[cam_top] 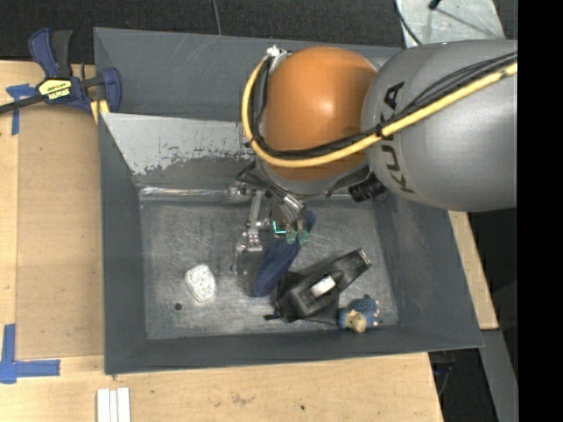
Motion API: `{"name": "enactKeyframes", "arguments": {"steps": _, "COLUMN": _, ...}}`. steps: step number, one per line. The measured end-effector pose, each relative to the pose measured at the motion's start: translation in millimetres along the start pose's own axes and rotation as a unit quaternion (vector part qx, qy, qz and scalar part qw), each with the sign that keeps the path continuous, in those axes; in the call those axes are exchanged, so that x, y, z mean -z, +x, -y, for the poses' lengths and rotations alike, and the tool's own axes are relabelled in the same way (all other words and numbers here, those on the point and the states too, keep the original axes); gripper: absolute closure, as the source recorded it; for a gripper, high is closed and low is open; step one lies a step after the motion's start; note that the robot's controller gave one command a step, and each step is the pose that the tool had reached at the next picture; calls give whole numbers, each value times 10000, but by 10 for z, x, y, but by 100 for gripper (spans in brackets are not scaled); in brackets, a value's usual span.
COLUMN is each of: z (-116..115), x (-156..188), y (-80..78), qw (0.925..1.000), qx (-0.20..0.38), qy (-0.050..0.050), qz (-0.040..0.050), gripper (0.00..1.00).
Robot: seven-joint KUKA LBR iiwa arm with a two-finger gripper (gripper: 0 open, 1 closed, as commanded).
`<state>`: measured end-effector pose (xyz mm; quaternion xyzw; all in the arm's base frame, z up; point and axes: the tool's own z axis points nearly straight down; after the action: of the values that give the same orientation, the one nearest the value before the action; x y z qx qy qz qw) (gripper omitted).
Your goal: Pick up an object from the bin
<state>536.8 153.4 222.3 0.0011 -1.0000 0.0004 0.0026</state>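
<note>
Gripper (271, 234) is hanging over the dark blue soft thing (269, 272), mid-bin (123, 262).
The blue thing is touching a black tool (322, 287); whether the pincer is spread or pinching, I cannot tell.

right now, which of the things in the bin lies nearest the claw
The dark blue piece, right at the claw. The black tool, white lump and blue-yellow toy lie farther off.

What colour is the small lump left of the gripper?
The lump is white with dark specks; camera view.
</note>
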Motion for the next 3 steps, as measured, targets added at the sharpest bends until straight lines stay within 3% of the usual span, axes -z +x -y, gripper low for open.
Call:
{"name": "enactKeyframes", "arguments": {"steps": 1, "z": -183, "x": -1514, "y": 254, "qw": 9999, "qx": -138, "qy": -21, "qz": 73, "gripper": 0}}
{"name": "enactKeyframes", "arguments": {"steps": 2, "z": 977, "x": -1216, "y": 462, "qw": 9993, "qx": 380, "qy": 19, "qz": 31, "gripper": 0}}
{"name": "enactKeyframes", "arguments": {"steps": 3, "z": 1084, "x": -1222, "y": 57, "qw": 9912, "qx": 1327, "qy": -20, "qz": 21, "gripper": 0}}
